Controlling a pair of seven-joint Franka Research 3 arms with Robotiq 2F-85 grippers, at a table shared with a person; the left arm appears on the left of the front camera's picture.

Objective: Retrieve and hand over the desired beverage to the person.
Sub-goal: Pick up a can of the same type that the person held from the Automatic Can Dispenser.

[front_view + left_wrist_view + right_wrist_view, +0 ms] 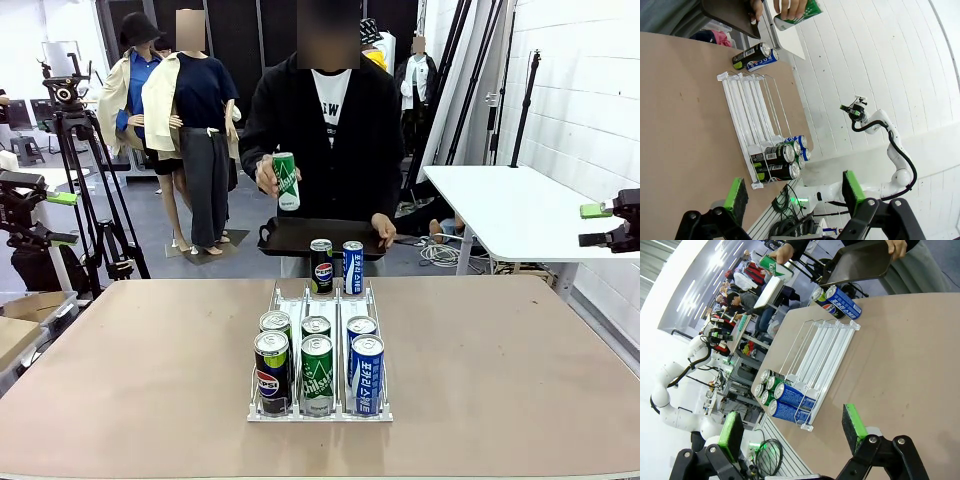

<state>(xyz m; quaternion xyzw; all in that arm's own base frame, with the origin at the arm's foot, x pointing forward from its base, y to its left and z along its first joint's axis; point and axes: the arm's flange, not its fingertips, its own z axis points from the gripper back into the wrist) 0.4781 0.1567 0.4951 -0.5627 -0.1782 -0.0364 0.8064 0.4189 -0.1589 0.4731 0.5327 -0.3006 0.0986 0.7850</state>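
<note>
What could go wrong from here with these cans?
The rack's six cans stand packed together, so the left gripper or right gripper, reaching for one, may knock its neighbours. The two loose cans stand close below the tray, which the person holds one-handed; a dip of it could topple them.

The room is bright and evenly lit from overhead. Beyond the left hand (794,189) the white block wall (880,60) is nearly washed out, and its joint lines bow toward the edges under the wide lens. The bench (685,115) ahead of that hand takes a flat, matte light, with only short, soft shadows beside the cans (780,157). Ahead of the right hand (793,431) the can tops catch small glints, and the far room tilts and curves. The green pads (855,426) look slightly soft up close. The front view is sharp, with a pale sheen on the bench.
</note>
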